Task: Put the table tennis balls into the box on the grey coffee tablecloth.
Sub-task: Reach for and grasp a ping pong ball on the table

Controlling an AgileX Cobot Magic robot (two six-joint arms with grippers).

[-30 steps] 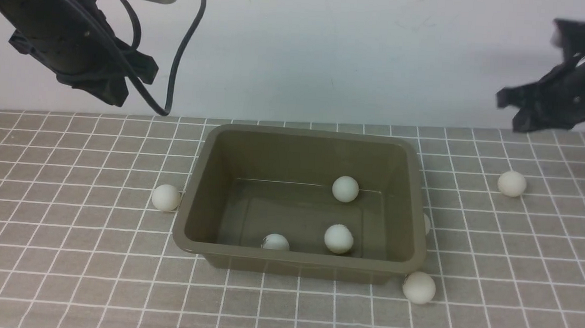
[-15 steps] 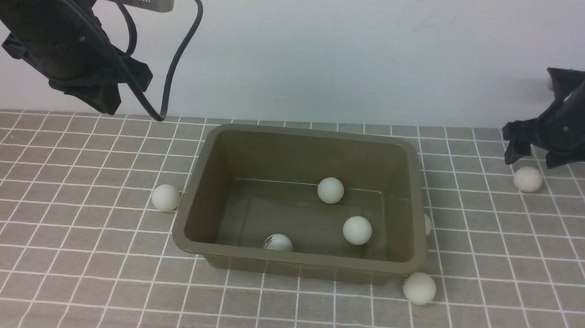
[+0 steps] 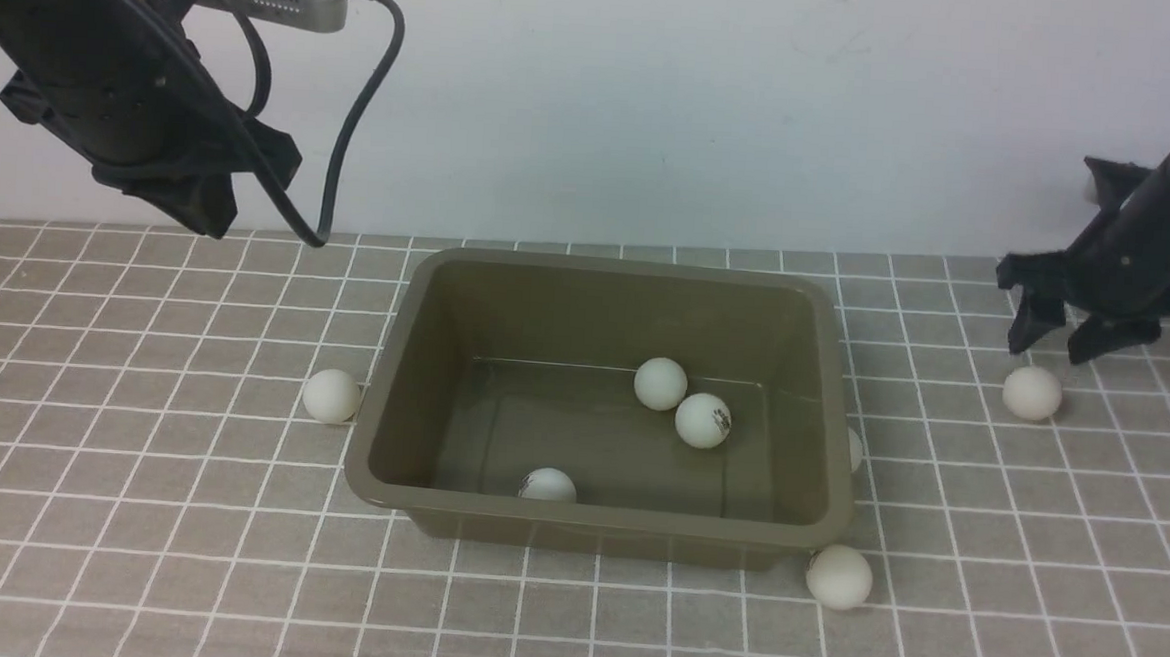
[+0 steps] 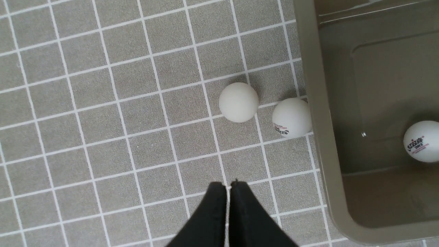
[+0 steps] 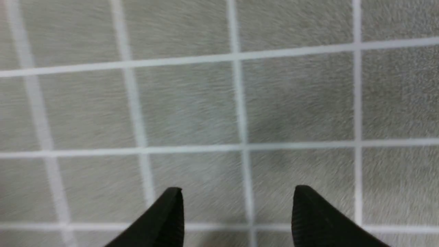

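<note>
The olive-brown box [image 3: 398, 359] stands mid-table on the grey coffee tablecloth [image 3: 135, 505]. Three table tennis balls lie inside it [image 3: 660, 384] [image 3: 702, 420] [image 3: 548, 485]. Outside lie a ball at its left [image 3: 331, 396], one half hidden behind its right rim [image 3: 853, 449], one at its front right corner [image 3: 838, 576] and one far right [image 3: 1031, 393]. My right gripper [image 3: 1057, 345] [image 5: 238, 192] is open and empty, low over the cloth just behind the far-right ball. My left gripper [image 3: 201, 210] [image 4: 228, 185] is shut and empty, high at the far left.
The left wrist view shows two balls on the cloth, one loose [image 4: 238, 102] and one against the box wall [image 4: 291, 117], plus a logo ball [image 4: 421, 141] inside the box [image 4: 319, 103]. A white wall runs along the table's far edge.
My right arm has come down from high at the right to just above the cloth. The far-right ball has rolled a little toward me. One ball in the box has rolled back to another.
</note>
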